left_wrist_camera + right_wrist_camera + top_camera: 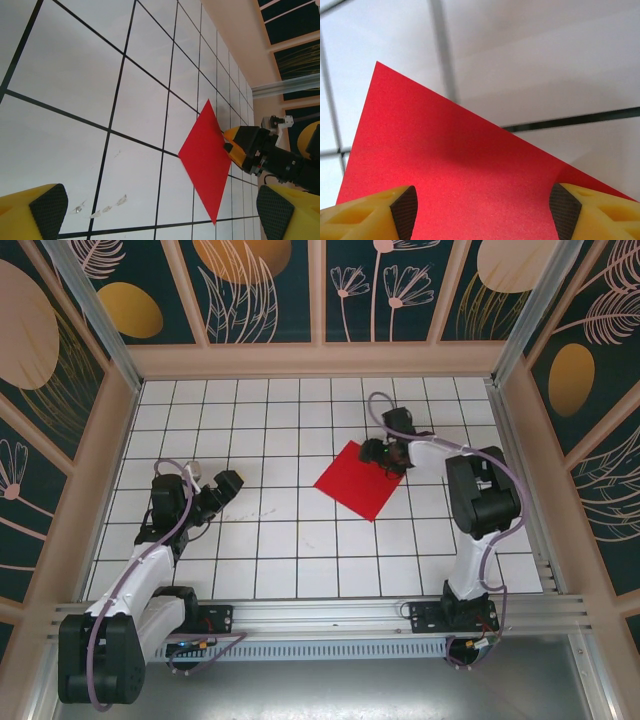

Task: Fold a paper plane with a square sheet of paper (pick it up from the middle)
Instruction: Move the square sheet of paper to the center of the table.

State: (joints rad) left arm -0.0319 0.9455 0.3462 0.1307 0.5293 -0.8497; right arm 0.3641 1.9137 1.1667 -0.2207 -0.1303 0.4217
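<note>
The left gripper (222, 488) hangs wide and empty left of the flat square sheet of paper (352, 485), over whose far edge the right gripper (386, 453) stands spread, gripping nothing, so closing there may skid or crumple it.

The square sheet of paper (352, 486), plain bright red and uncreased, lies unfolded before me on the white gridded table (260, 540), turned cornerwise like a diamond, just right of the table's centre.
</note>
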